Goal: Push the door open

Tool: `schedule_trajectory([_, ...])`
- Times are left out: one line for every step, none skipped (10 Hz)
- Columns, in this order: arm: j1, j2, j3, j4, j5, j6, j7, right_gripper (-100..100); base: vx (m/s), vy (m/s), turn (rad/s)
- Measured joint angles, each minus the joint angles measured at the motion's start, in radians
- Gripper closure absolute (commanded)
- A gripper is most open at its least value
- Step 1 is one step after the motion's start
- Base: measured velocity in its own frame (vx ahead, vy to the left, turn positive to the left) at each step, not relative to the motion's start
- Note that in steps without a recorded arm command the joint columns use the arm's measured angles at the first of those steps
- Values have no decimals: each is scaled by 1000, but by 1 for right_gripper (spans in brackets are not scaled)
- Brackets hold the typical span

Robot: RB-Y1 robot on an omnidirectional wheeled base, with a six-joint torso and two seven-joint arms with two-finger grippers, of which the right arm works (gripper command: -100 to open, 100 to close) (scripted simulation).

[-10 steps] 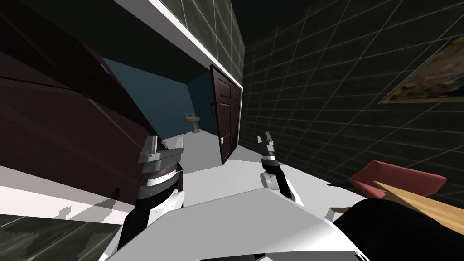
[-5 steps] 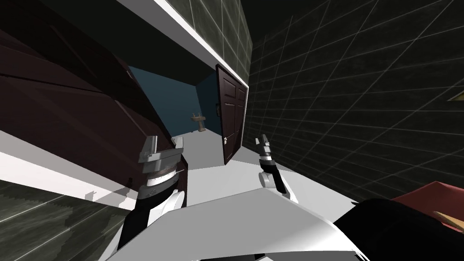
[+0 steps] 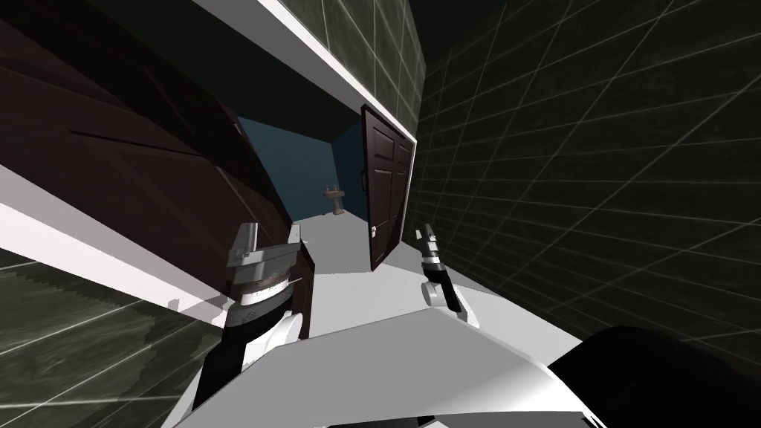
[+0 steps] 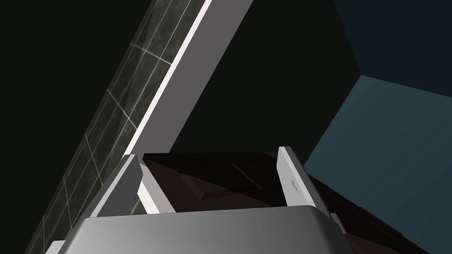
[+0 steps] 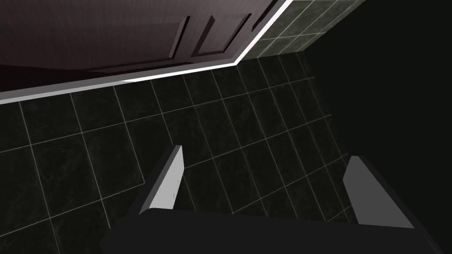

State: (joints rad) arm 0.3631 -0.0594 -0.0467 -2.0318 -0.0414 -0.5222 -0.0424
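Holding left pincer (image 3: 269,238) released at edge of swung-open dark brown door (image 3: 111,171); holding right pincer (image 3: 426,236) released too, raised beside dark tiled wall (image 3: 594,186).

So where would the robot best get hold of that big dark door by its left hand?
Probably at the free edge of the door, where the open left gripper sits. That edge is the thin part the fingers could straddle, coming from the robot's side; the broad panelled face only suits a flat push.
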Motion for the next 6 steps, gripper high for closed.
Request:
schedule_trajectory([-14,-4,-3,26,-2,-4,-1,-100,27,-34,123])
schedule_trajectory([-20,-10,-6,49,-6,-8,-4,-100,40,-40,218])
schedule_trajectory([-27,-11,-4,75,-7,-15,-5,-100,31,-45,69])
schedule_trajectory([-36,-12,-4,96,-8,-21,-4,-100,28,-48,130])
schedule_trajectory([-39,-13,-1,114,-9,-24,-3,-100,24,-41,67])
schedule_trajectory([-47,-16,-3,133,-11,-29,-4,-100,32,-37,127])
